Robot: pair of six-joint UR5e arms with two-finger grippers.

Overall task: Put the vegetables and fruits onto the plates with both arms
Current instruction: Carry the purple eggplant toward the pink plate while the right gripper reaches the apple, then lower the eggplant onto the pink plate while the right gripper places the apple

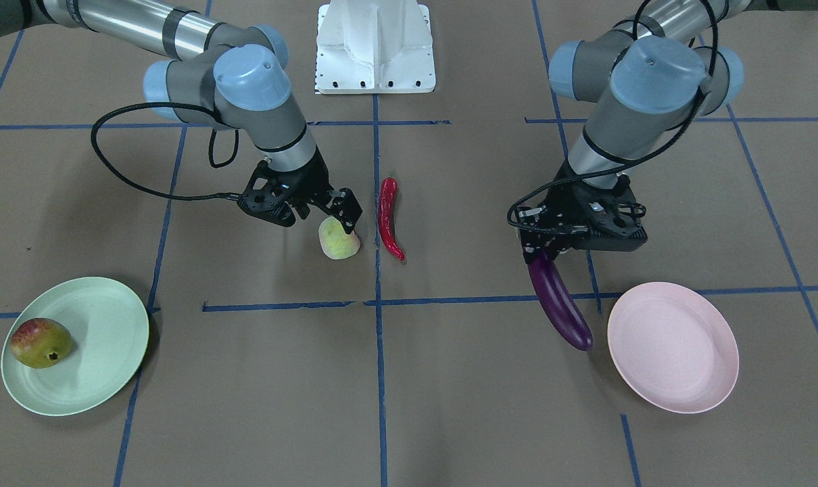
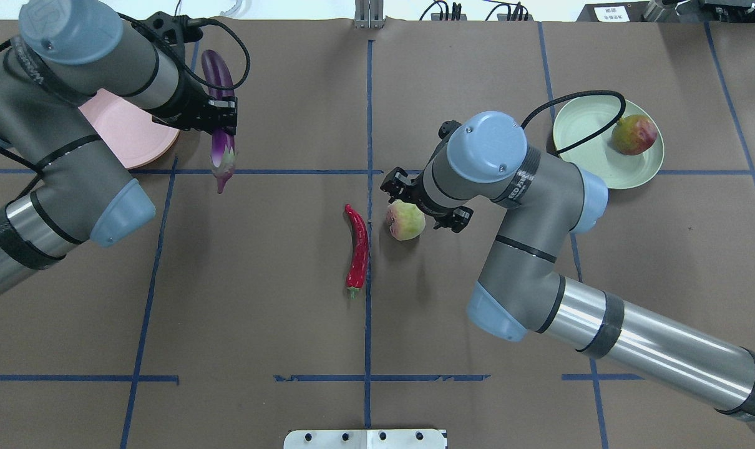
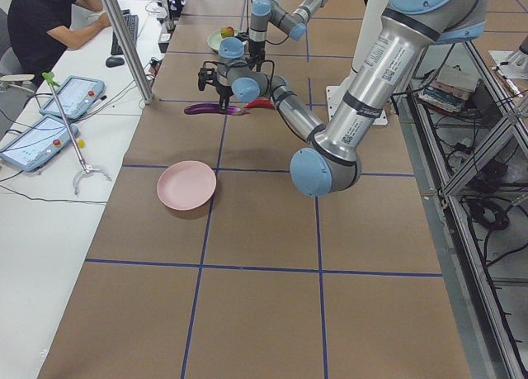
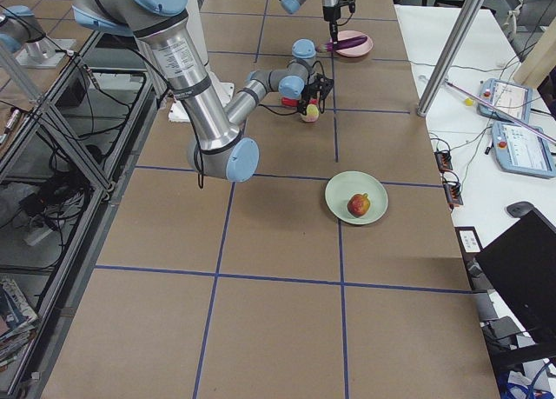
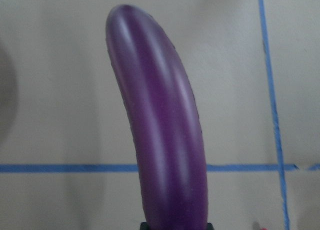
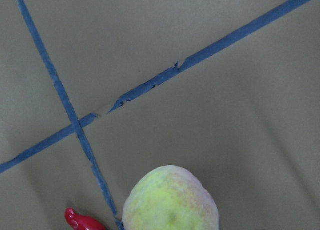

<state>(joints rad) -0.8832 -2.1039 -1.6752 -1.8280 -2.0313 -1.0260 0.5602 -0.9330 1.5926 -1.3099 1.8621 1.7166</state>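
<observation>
My left gripper is shut on the cap end of the purple eggplant and holds it in the air, about level, beside the empty pink plate. The eggplant fills the left wrist view. My right gripper is tilted down over the peach, fingers apart on either side of it. The peach rests on the table and shows in the right wrist view. The red chili lies just beside the peach. The mango sits on the green plate.
The white base block stands at the robot's edge of the table. Blue tape lines cross the brown table cover. In the exterior left view a person sits at a side desk with tablets.
</observation>
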